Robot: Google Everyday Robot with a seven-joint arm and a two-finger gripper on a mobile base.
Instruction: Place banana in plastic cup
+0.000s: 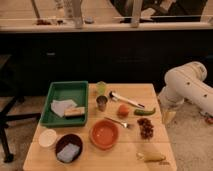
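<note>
Jaws beside the table's (142, 91) right edge, well apart from banana (151, 156).

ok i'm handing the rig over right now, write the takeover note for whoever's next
End effector: off the wooden table's right edge, beside the curved green vegetable, clear of both task items.
Small yellow banana: lying on the table at its near right corner, not held.
Small translucent pale green plastic cup: upright at the far middle, just behind the grey steel cup, right of the green tray.
Done: nothing.
Left: reach the banana, grasp it, carry it over, drop it into the plastic cup.
</note>
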